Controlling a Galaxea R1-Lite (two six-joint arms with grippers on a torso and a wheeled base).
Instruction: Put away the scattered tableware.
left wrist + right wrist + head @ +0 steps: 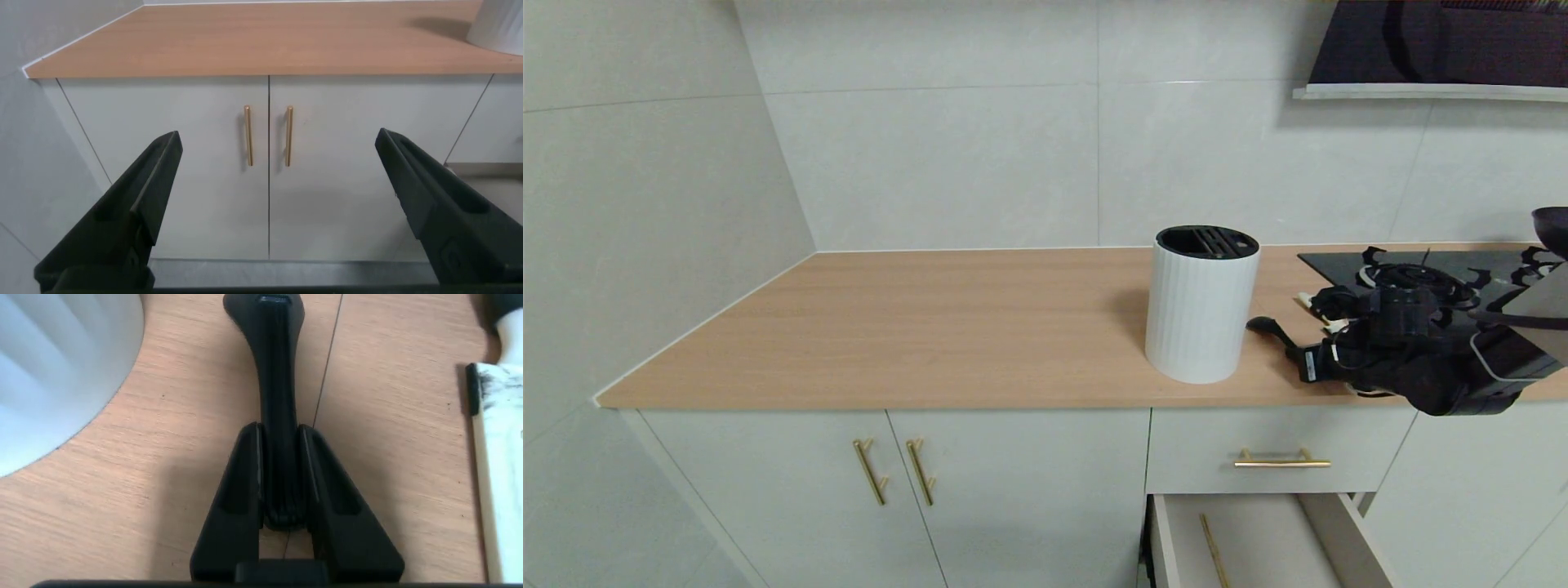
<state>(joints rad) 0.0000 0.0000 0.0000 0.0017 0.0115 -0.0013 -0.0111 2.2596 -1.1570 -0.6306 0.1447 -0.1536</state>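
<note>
A black utensil (274, 359) with a slim handle and a wider rounded end (1262, 324) is low over the wooden countertop (947, 327), right of a white ribbed holder (1201, 310) with a black slotted top. My right gripper (280, 441) is shut on its handle, and in the head view this gripper (1303, 358) stands just right of the holder. I cannot tell whether the utensil touches the wood. The white holder's wall (57, 367) is close beside it. My left gripper (278, 204) is open and empty, below counter height, facing the cabinet doors (270, 147).
A flat white item with a dark edge (497, 457) lies on the counter by the right gripper. A black gas hob (1421, 273) fills the counter's right end. Below, a drawer (1258, 539) stands open with a thin gold stick (1213, 551) inside.
</note>
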